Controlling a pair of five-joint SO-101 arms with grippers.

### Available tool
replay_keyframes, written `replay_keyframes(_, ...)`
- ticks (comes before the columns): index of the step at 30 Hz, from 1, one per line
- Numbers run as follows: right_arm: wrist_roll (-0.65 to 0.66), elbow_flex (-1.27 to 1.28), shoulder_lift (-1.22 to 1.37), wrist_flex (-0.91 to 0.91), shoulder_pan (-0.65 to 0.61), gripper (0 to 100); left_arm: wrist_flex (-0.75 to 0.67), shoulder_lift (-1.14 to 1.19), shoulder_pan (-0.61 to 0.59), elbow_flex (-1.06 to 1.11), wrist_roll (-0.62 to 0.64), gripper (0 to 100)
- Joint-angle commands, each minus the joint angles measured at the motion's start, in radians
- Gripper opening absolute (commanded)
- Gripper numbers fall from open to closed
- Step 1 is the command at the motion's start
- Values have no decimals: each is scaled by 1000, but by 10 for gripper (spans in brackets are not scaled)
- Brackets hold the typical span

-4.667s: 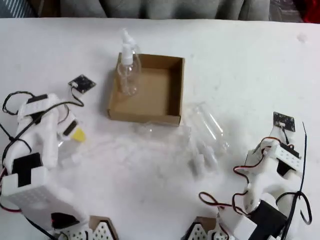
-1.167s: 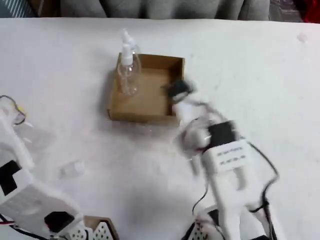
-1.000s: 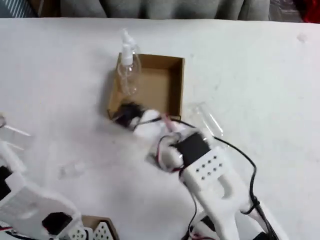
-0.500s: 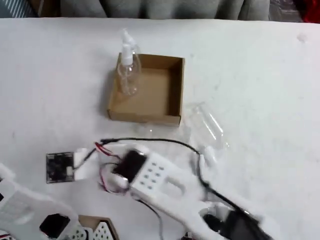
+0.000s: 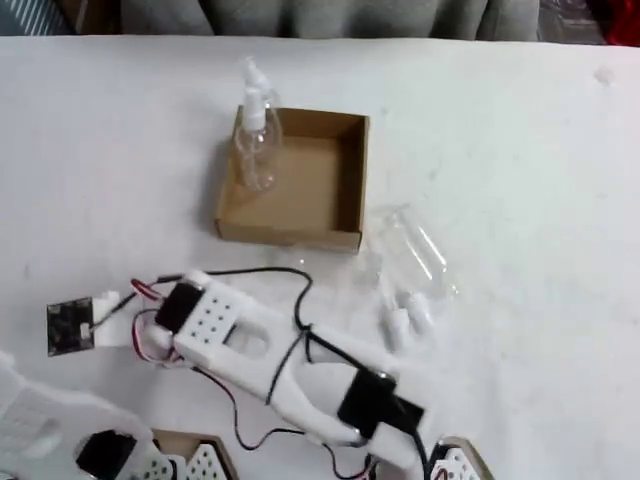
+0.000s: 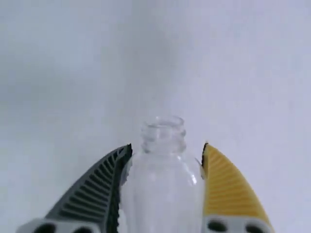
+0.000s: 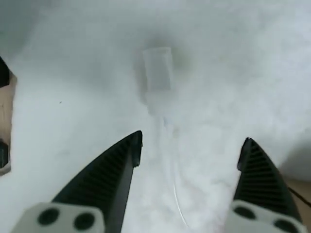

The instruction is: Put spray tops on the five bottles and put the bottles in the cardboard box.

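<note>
The left gripper (image 6: 166, 145) squeezes a round, see-through bottle (image 6: 163, 189) between its bumpy fingers (image 6: 95, 196), while the right gripper (image 7: 193, 137) is spread wide near a small clear spray top (image 7: 158, 70) lying on the white table (image 7: 73, 73).

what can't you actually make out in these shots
- High view: how many clear bottles lie right of the cardboard box; their outlines fade into the white table.
- Left wrist view: the base of the held bottle in the left gripper, cut off by the picture's edge.
- Right wrist view: the spray top near the open right gripper is blurred; its nozzle direction cannot be told.
</note>
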Motion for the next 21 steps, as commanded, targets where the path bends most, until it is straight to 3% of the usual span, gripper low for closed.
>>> replay_keyframes(1,2,-78,36,-27,-4,283,11,-19,-10,-74,-11,20)
replay_keyframes(18,-80,-92,203,-271,-25,283,5,-19,-4,-74,-11,20)
replay_keyframes(21,-68,-140,262,-266,-25,232,5,-19,-5,-74,-11,20)
